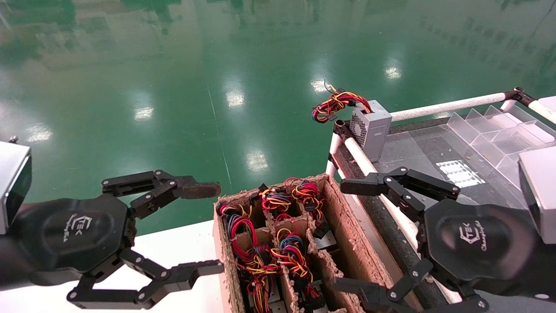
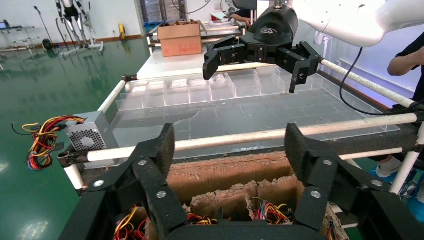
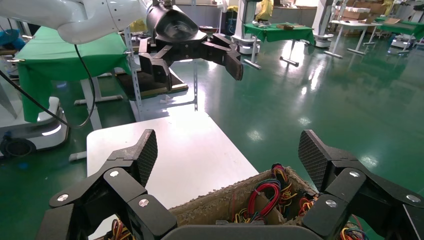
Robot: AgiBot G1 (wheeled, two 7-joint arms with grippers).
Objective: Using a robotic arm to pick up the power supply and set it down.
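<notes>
Green glossy floor behind | power supply [image 1: 372, 127] stands upright at the rack's [image 1: 447, 105] far corner, wires over the edge | right gripper [image 1: 354, 237], fingers spread, empty, beside cardboard crate [image 1: 347, 226] of like units | left gripper [image 1: 213, 229] spread, idle opposite | step: between picks; next, reach into a crate cell.
</notes>
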